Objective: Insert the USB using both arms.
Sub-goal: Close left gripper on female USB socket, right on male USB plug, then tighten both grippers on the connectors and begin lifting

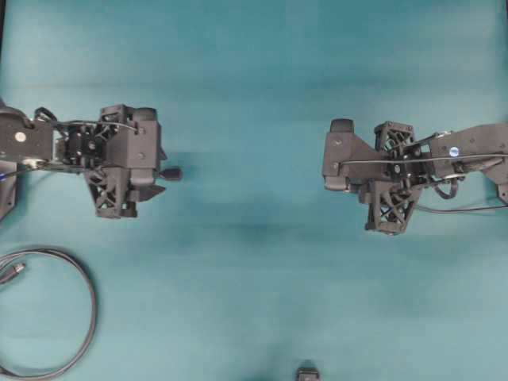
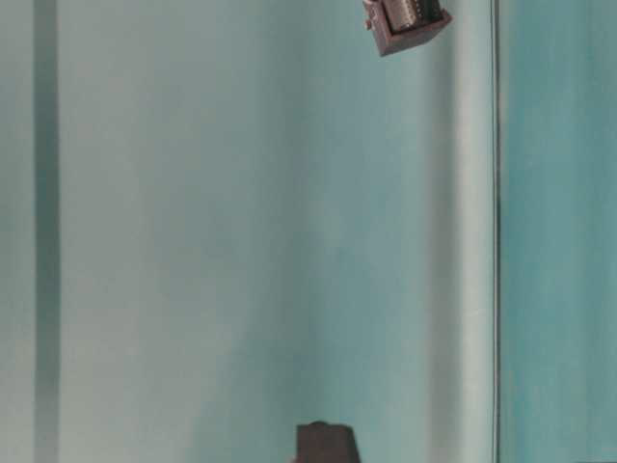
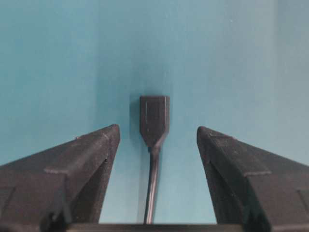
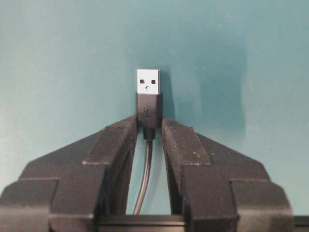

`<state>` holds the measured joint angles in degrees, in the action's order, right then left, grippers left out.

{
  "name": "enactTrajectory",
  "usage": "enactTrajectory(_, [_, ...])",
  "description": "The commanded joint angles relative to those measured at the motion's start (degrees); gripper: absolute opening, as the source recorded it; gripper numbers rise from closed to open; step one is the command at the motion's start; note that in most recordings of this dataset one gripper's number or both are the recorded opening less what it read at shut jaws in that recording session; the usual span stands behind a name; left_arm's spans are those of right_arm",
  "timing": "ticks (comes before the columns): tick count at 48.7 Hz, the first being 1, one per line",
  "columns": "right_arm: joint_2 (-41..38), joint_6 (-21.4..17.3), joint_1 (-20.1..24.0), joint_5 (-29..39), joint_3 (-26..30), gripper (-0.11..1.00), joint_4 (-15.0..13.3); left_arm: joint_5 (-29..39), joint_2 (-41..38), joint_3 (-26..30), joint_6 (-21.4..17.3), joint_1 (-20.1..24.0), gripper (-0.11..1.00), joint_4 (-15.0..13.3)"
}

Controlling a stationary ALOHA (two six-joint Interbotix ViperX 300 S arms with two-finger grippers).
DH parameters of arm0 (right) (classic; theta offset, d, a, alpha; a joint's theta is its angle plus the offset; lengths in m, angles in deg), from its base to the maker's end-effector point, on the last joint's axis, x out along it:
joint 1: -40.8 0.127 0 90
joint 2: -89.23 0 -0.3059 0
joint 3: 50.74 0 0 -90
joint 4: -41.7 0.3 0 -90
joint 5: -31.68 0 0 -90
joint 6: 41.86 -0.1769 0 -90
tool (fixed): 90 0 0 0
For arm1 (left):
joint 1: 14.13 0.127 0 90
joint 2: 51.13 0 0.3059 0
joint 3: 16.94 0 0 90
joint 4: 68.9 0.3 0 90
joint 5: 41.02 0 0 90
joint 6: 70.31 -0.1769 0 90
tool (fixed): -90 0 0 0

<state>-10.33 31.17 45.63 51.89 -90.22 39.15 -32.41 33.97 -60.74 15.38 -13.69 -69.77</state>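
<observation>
- Claws first: your right claw (image 4: 149, 126) is pinching the USB (image 4: 148, 82) by its dark collar, with the silvery plug poking out past the fingertips and the thin cable trailing back between the fingers.
- Your left claw (image 3: 158, 134) stands spread wide, holding nothing.
- The black socket end (image 3: 154, 116) of the thin cable lies on the teal surface (image 3: 58, 63) between the left fingers, touching neither one; its open mouth points away from the wrist.
- From overhead, the two arms face each other across the middle, well apart, with the left claw (image 1: 163, 173) on the left and the right claw (image 1: 333, 163) on the right.
- A thicker looped cable (image 1: 75, 317) sits at the lower left, away from both arms; leave it alone.
- Step in hand, as I judge it: the plug is secured, the socket not yet.
- Next, you would need to press the left fingers onto the socket's body, squarely, without twisting it.
- After that, line the plug up with the socket mouth and bring both together straight.
</observation>
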Motion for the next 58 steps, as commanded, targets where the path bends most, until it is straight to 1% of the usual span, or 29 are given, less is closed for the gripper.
enactTrajectory(1, [-0.88,0.09,-0.35,0.00,1.14,0.22,-0.18,-0.97,-0.62,1.23,-0.97,0.18,0.74,0.26])
enactTrajectory(14, [-0.88,0.09,-0.35,0.97,1.76,0.22,-0.26,-1.67,-2.90,1.14,-1.49,0.62,0.73,0.26])
enactTrajectory(22, [-0.88,0.09,-0.35,0.97,1.85,0.22,-0.18,-2.02,-3.08,0.79,-2.72,0.62,0.66,0.26])
enactTrajectory(28, [-0.88,0.09,-0.35,1.05,1.93,0.22,-0.26,-2.64,-3.52,0.79,-2.72,0.62,0.59,0.26])
enactTrajectory(39, [-0.79,0.18,-0.35,1.05,1.93,0.22,-0.35,-2.72,-4.75,1.14,-2.64,0.62,0.59,0.26])
enactTrajectory(52, [-0.88,0.18,-0.35,1.05,2.02,0.22,-1.49,-2.64,-4.83,1.23,-2.72,0.62,0.56,0.26])
enactTrajectory(56, [-0.88,0.18,-0.35,0.97,2.20,0.22,-1.67,-2.37,-4.83,1.23,-2.72,0.53,0.52,0.26])
enactTrajectory(58, [-0.88,0.18,-0.35,1.05,2.20,0.22,-1.76,-2.11,-4.83,1.23,-2.72,0.53,0.48,0.26])
